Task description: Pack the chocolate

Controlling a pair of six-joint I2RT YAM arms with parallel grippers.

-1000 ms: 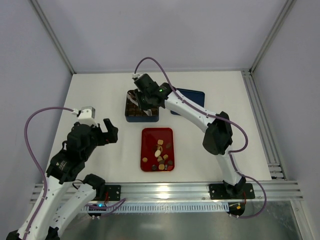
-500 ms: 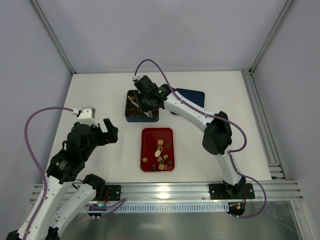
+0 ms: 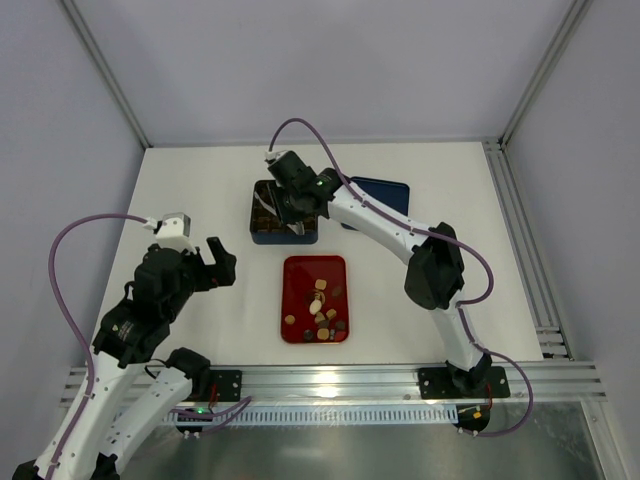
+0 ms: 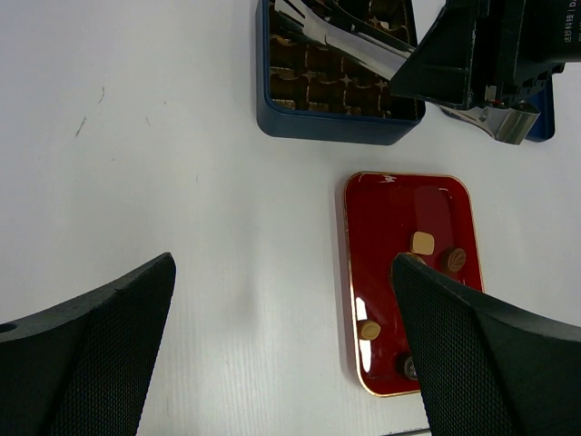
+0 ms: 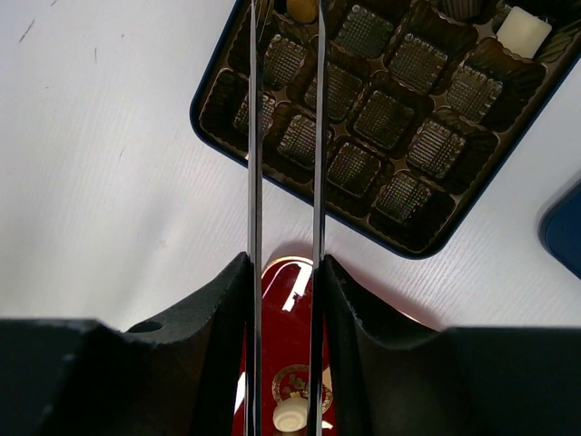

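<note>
Top external view: the right gripper (image 3: 296, 224) hangs over the dark blue box (image 3: 262, 238), which sits on the table (image 3: 200, 190) at 12 o'clock from the red tray (image 3: 292, 275). A blue lid (image 3: 390, 192) lies at 3 o'clock from the box. Most of the chocolates (image 3: 322, 308) lie loose on the tray, gathered toward its 6 o'clock end.

Right wrist view: the thin blades stand a narrow slot apart. A tan candy (image 5: 302, 7) lies between them near the tips, with a clear gap to one blade, so nothing is gripped. A cream-white piece (image 5: 522, 32) fills a cell at 2 o'clock; most other cells in view are bare.

Left wrist view: the left gripper (image 4: 283, 272) is spread wide and holds nothing. It hovers at 9 o'clock from the tray, well apart from it.
</note>
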